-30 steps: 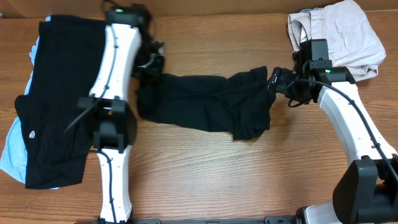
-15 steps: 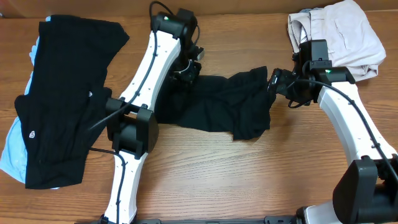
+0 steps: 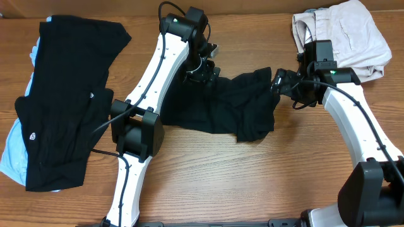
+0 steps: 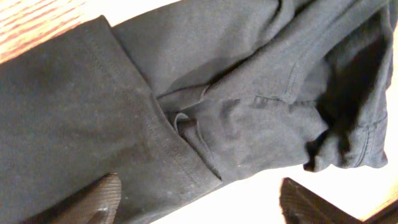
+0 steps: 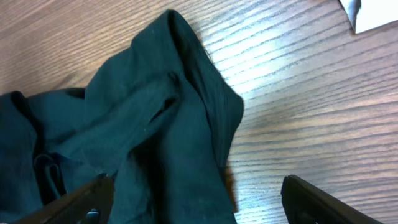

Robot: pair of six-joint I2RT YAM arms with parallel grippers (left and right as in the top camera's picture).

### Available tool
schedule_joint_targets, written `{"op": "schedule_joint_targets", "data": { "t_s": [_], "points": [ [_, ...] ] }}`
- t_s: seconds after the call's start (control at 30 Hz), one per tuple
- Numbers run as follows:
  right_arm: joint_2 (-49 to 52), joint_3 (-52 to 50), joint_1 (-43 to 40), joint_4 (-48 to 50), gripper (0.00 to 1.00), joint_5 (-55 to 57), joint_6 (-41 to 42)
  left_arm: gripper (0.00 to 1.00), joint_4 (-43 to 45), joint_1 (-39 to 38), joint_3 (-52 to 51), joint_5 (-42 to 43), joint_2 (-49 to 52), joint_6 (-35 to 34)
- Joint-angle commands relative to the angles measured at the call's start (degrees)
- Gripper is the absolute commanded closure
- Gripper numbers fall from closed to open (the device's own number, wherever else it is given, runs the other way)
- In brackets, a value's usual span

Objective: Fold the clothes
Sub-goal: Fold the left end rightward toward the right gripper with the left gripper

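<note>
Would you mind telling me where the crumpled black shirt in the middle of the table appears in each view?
Overhead: black shirt lies mid-table, centre of frame.
Left wrist: black shirt fills most of the frame.
Right wrist: black shirt sits lower left.
Shared landmark: the wooden table.

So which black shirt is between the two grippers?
The crumpled black shirt in the middle; the other black shirts lie piled at the left edge.

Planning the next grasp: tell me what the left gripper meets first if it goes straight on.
Probably the crumpled black shirt, whose folds lie straight ahead of the open left gripper; how far off is unclear.
</note>
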Motion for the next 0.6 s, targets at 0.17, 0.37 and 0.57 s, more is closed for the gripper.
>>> {"op": "schedule_joint_targets", "data": {
  "t_s": [0.17, 0.37, 0.57],
  "points": [
    [6.40, -0.46, -0.17, 0.83, 0.03, -6.99, -0.39, 0.00, -0.98, 3.21, 2.16, 0.44, -0.94, -0.04],
    [10.91, -0.48, -0.20, 0.83, 0.00, -9.57, -0.48, 0.00, -2.03, 6.21, 2.16, -3.15, -0.92, -0.04],
    [13.29, -1.81, -0.24, 2.95, 0.00, -12.92, -1.66, 0.00, -2.91, 8.04, 2.16, -5.46, -0.92, 0.76]
  ]
}}
